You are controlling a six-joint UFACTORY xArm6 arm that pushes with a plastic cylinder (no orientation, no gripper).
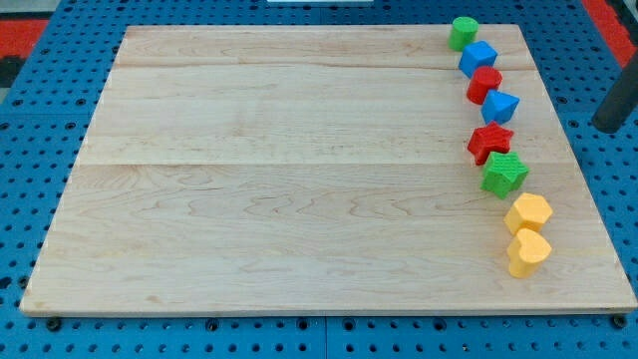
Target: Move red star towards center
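Observation:
The red star [489, 142] lies near the right edge of the wooden board [299, 189], in a column of blocks. It touches the green star [504, 174] just below it, and a blue block [498, 105] sits just above it. A dark rod comes in at the view's right edge. My tip [606, 127] is off the board, over the blue pegboard, well to the right of the red star and touching no block.
Higher in the column are a green round block [463, 33], a blue cube [478, 58] and a red block [484, 84]. Lower are a yellow hexagon [528, 213] and a yellow heart [527, 251]. Blue pegboard surrounds the board.

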